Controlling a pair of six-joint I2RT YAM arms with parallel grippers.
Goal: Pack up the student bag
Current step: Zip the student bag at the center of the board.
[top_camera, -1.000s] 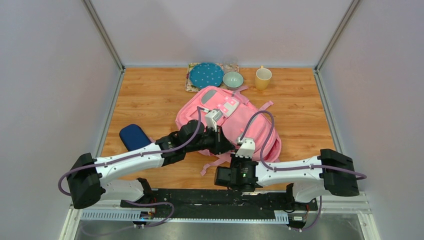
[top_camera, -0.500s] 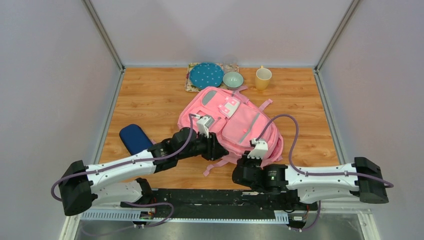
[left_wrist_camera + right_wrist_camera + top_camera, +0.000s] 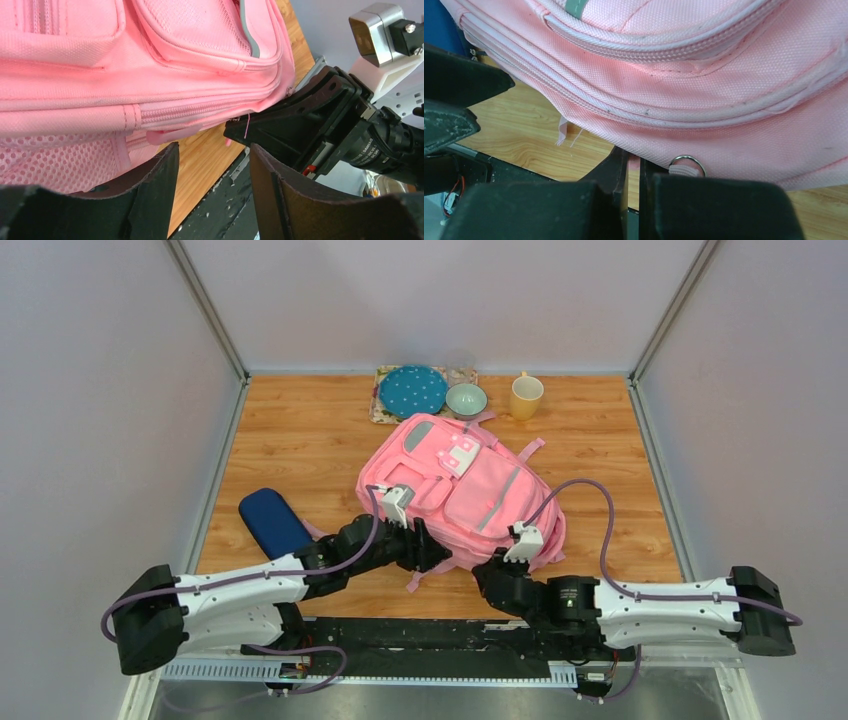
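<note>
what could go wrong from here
The right gripper pinches only a sliver of a pink tab at the edge of the student bag; it may slip out. The left gripper is open, holding nothing, so the bag could slide rather than unzip. The grippers sit close and might collide.

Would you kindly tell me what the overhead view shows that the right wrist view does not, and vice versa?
Only overhead: the blue plate, bowl and yellow mug by the far edge. Only right wrist: a small metal ring on the backpack's rim, beside the right claw closed on a pink sliver. Both: the pink backpack on the wooden table.
</note>
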